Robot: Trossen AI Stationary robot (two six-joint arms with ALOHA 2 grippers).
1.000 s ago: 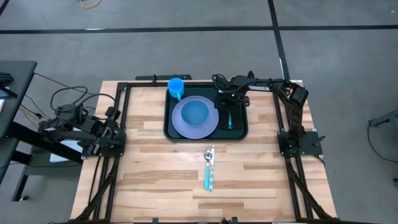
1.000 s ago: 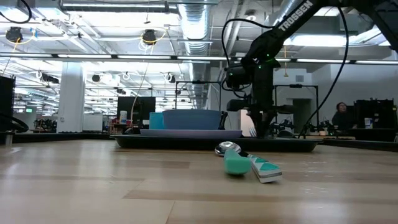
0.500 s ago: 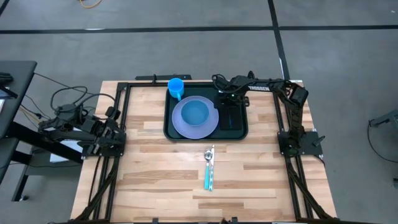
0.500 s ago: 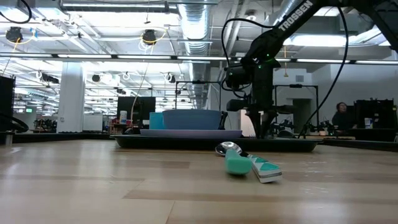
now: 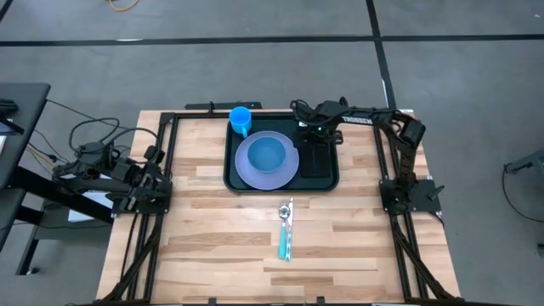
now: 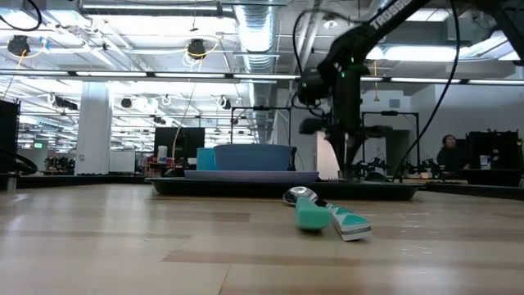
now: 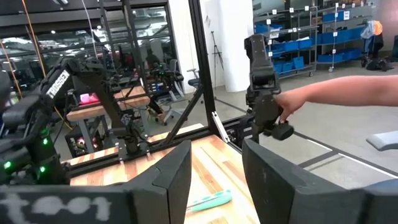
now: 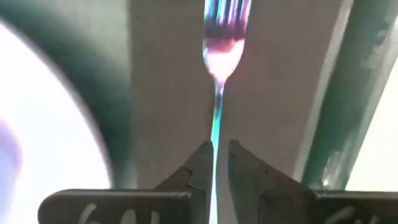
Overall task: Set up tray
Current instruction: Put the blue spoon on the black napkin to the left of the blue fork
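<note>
The dark green tray (image 5: 228, 174) holds a lavender plate (image 5: 246, 174) with a blue bowl (image 5: 267, 155) on it, and a blue cup (image 5: 240, 119) at its far left corner. On its right part lies a flat black rectangle (image 5: 316, 163). A fork (image 8: 222, 43) lies on it, its thin teal handle (image 8: 216, 121) running toward my right gripper (image 8: 217, 158). That gripper (image 5: 316, 134) points down over the tray, open by a narrow gap, one fingertip on either side of the handle. My left gripper (image 7: 214, 180) waits open at the table's left edge.
A spoon (image 5: 286, 231) with a teal handle lies on the bare wood near the tray's front edge, with a knife right beside it. In the left wrist view a person's arm (image 7: 336, 93) reaches in beyond the table. Dark frame rails run along both table sides.
My right gripper has risen a little above the tray's right part and still points down. The plate, bowl, cup and spoon have kept their places.
</note>
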